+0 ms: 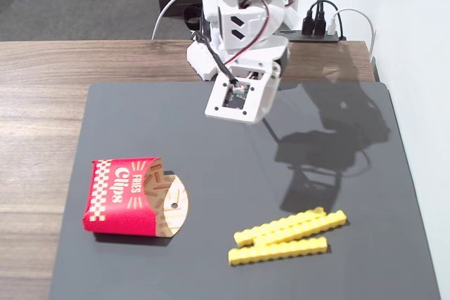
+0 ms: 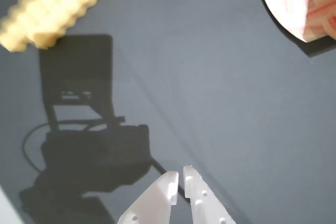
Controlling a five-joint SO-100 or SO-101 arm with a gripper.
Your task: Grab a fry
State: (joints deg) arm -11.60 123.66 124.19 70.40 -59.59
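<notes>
Your claw (image 2: 178,178) is hanging nearly closed over bare mat (image 1: 211,258), gripping nothing; the fries (image 1: 288,237) are lying well apart, top-left in the wrist view.

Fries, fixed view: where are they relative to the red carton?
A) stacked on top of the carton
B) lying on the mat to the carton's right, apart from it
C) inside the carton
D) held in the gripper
B: the fries lie in a cluster on the dark mat, well to the right of the carton and not touching it; the gripper holds nothing, its fingertips nearly together.
</notes>
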